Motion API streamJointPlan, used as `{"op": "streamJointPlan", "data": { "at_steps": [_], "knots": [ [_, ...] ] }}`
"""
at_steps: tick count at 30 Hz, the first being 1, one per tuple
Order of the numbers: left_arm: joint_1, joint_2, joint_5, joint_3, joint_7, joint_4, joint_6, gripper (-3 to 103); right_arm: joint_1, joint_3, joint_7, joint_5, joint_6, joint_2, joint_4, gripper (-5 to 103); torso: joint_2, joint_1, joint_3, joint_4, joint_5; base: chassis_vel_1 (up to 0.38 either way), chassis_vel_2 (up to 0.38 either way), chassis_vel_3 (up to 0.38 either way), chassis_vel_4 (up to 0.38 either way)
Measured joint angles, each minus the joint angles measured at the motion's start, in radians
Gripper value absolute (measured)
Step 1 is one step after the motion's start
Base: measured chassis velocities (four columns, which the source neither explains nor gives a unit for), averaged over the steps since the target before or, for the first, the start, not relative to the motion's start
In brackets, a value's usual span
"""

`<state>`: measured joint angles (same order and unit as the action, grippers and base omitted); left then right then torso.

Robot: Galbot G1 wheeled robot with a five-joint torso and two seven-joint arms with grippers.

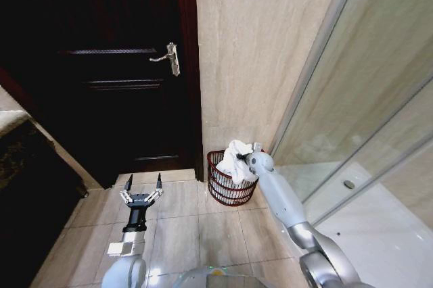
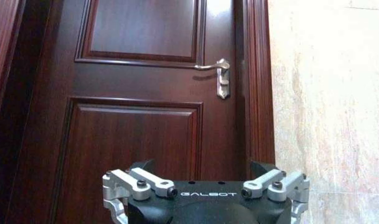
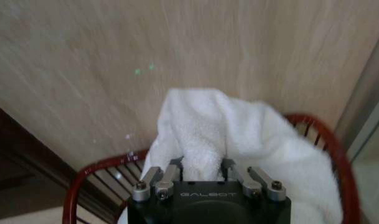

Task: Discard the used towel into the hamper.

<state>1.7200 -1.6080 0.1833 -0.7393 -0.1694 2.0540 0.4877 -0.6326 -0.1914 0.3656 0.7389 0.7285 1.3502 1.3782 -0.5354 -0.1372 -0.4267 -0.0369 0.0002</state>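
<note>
The right claw (image 1: 245,158) is releasing a fold of the white towel (image 1: 235,159), bunched directly over the hamper (image 1: 227,190). From the open, idle left claw (image 1: 143,187), the hamper lies at three o'clock.

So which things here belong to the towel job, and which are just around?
Job:
- white towel, bunched over the hamper rim
- hamper, on the floor by the wall
- right tool, opening to release the towel

Around:
- left tool, open, idle above the floor
- dark door
- door handle
- glass shower partition
</note>
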Motion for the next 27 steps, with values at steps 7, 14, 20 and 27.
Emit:
{"op": "streamJointPlan", "data": {
  "at_steps": [7, 14, 20, 27],
  "knots": [
    [-0.002, 0.000, 0.013, -0.001, 0.000, -0.003, 0.000, 100, -0.121, -0.032, 0.010, -0.008, 0.000, -0.068, 0.225, 59, 0.000, 0.000, 0.000, 0.0000, 0.0000, 0.000, 0.000, 0.000, 0.000],
    [-0.010, 0.000, 0.012, 0.006, 0.000, -0.012, 0.001, 100, -0.215, -0.033, -0.078, -0.042, -0.053, -0.125, 0.385, 86, 0.000, 0.000, 0.000, 0.0003, -0.0003, 0.000, 0.000, 0.000, 0.000],
    [-0.015, 0.000, 0.009, 0.010, 0.005, -0.001, -0.009, 100, -0.166, 0.027, -0.117, -0.206, -0.311, -0.089, 0.305, 100, 0.000, 0.000, 0.000, -0.0006, 0.0000, 0.000, 0.000, 0.000, 0.000],
    [-0.038, 0.000, 0.003, 0.019, 0.037, 0.000, -0.042, 100, -0.391, -0.093, -0.175, -0.537, -0.599, -0.060, 0.387, 100, 0.000, 0.000, 0.000, 0.0003, 0.0000, 0.000, 0.000, 0.000, 0.000]
  ]
}}
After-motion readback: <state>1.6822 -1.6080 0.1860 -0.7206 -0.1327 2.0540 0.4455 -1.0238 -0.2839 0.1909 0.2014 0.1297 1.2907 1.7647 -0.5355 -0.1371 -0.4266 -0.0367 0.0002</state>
